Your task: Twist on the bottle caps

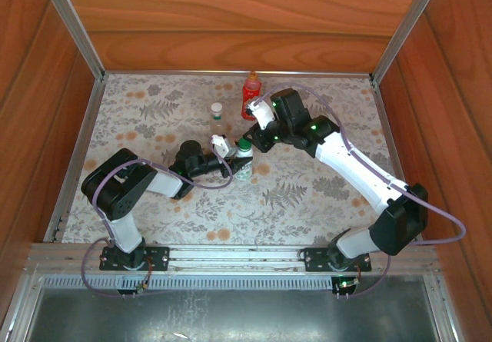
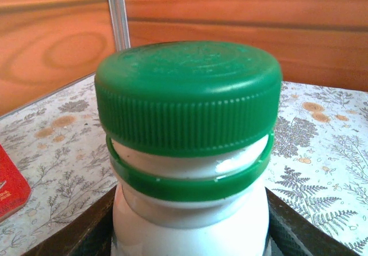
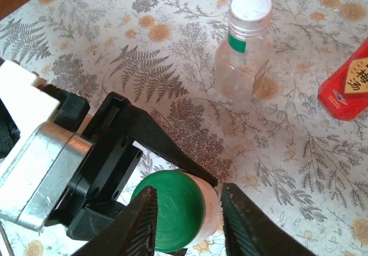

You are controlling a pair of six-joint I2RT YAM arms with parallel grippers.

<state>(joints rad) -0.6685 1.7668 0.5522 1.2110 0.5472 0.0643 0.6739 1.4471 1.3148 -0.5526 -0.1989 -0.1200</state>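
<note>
Right wrist, left jaws clasping white bottle (image 3: 179,210), right jaws unclear, clear bottle (image 3: 241,54), red bottle (image 3: 348,84) beyond.

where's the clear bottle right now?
Top view: the clear bottle stands mid-table, left of the red bottle, just behind the green-capped white bottle.

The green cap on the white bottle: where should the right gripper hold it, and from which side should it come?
Grip the green cap on its ribbed side wall, at two opposite points, coming down at a slant from the right. The cap sits upright with its flat top free. The left gripper holds the white bottle by the body just below, so an approach from the left would probably be blocked.
</note>
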